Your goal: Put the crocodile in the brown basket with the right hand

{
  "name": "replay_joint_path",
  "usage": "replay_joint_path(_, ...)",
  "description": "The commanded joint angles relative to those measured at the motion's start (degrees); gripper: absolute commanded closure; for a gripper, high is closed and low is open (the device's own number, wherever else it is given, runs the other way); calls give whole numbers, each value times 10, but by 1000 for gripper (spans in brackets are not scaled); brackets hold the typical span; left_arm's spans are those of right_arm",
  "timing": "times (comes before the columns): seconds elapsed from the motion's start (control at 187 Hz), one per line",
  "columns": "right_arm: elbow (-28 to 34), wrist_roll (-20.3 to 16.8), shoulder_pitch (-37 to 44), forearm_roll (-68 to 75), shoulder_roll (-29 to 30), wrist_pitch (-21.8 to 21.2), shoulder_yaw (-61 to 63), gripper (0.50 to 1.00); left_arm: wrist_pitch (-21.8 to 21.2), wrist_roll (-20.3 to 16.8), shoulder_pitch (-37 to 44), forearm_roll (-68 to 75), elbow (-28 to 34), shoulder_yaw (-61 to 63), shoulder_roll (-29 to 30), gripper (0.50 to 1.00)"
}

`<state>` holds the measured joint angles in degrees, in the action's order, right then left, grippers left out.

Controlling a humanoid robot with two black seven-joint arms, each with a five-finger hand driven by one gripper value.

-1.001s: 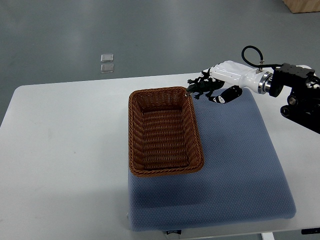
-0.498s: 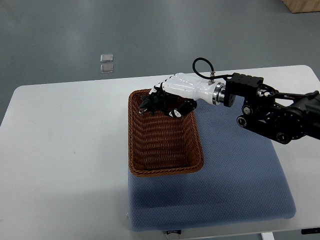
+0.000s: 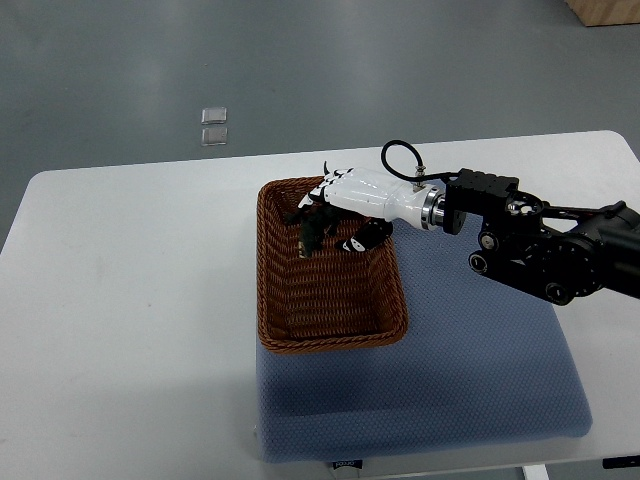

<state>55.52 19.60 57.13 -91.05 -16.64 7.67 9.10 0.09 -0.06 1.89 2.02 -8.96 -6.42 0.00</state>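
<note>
1. Desk (image 3: 130, 300): white top with rounded corners. A blue padded mat (image 3: 480, 370) covers its right part and reaches the near edge.
2. Brown basket (image 3: 268, 290): rectangular wicker, upright, long side running away from the robot. Its right and near portions rest on the mat, and its left wall is at about the mat's left edge.
3. Right robot hand (image 3: 365, 197): white shell with dark finger joints. Its black arm comes in from the right edge, crossing above the mat. A black cable loop (image 3: 396, 152) stands up at the wrist. The hand hangs over the far end of the basket, inside the line of its rim, palm turned down and to the left.
4. Hand state: the fingers (image 3: 326, 187) reach out toward the basket's far left corner, only partly curled. The thumb (image 3: 362, 237) is lower, pointing down into the basket. They are open and grip nothing.
5. Crocodile (image 3: 309, 228): a dark toy, just below and against the fingertips. It is tilted, over the far part of the basket's interior. Whether it touches the basket floor cannot be told.
6. Floor (image 3: 120, 60): grey, beyond the desk. Two small clear square items (image 3: 213, 125) lie on it, one just behind the other, well apart from the work.
</note>
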Motion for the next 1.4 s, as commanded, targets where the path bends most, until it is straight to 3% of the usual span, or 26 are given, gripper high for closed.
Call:
replay_joint_path(0.0,-1,-1,-3,0,-1,1,3,619,0,0,0,0,0,0,0,500)
replay_joint_path(0.332,-1,-3,-40,1,-1,-7,104,609,0,0,0,0,0,0,0,500)
replay_joint_path(0.493,-1,-4,-61,9,-9,-35,171,609,0,0,0,0,0,0,0,500)
replay_joint_path(0.664,-2,-10,-105,18,-1,-136,331,609,0,0,0,0,0,0,0,500)
replay_joint_path(0.755,-8,-32,-126,43,2,-205,434,609,0,1,0,0,0,0,0,500)
replay_joint_path(0.851,-26,-60,-137,87,16,-247,505,609,0,0,0,0,0,0,0,500)
replay_joint_path(1.119,-135,-96,-152,334,35,-245,566,611,0,0,0,0,0,0,0,500)
replay_joint_path(1.392,-226,-96,-163,497,39,-238,564,609,0,0,0,0,0,0,0,500)
